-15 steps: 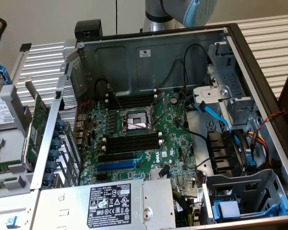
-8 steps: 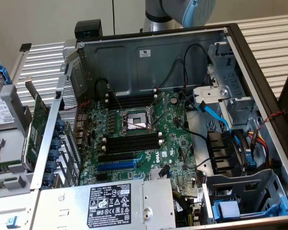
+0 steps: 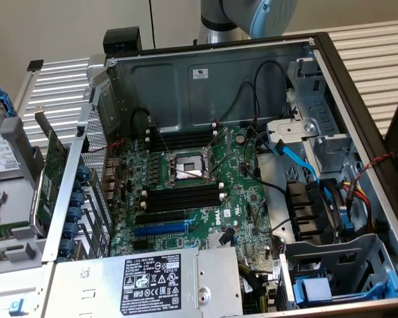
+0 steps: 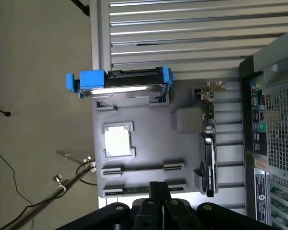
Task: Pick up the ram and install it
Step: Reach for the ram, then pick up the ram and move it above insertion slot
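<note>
In the wrist view, the ram is a long, thin greenish strip standing on edge in a groove of a grey holder tray. One end is hidden behind my gripper, whose black body hangs directly over that groove. The open computer case shows the green motherboard with empty black memory slots above the CPU socket and more slots below it. My arm rises behind the case's far wall.
The holder tray also carries a hard drive in a blue caddy, a square CPU and a green expansion card on edge. That card stands by the case's perforated side at the exterior view's left. Cables and drive bays crowd the right.
</note>
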You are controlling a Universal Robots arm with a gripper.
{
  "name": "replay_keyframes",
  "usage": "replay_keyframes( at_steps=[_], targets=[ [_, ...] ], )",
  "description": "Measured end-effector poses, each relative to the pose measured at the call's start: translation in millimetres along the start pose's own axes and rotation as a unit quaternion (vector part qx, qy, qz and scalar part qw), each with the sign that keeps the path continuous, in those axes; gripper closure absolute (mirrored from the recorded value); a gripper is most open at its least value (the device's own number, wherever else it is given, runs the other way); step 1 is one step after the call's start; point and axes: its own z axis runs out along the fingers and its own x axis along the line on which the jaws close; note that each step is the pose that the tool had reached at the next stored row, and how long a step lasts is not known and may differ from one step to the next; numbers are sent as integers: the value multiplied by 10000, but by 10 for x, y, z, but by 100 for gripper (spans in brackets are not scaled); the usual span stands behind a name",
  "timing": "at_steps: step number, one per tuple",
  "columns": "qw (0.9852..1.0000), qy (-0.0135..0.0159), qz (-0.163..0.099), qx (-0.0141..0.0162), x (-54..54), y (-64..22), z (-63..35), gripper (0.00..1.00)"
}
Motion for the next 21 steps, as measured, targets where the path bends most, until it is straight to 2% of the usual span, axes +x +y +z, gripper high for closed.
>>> replay_keyframes(
  at_steps=[6,17,21],
  targets=[
    [10000,10,-14,0,162,-22,3,90],
    [10000,9,-19,0,163,-23,3,90],
    [9995,23,-307,3,164,-23,6,90]
  ],
)
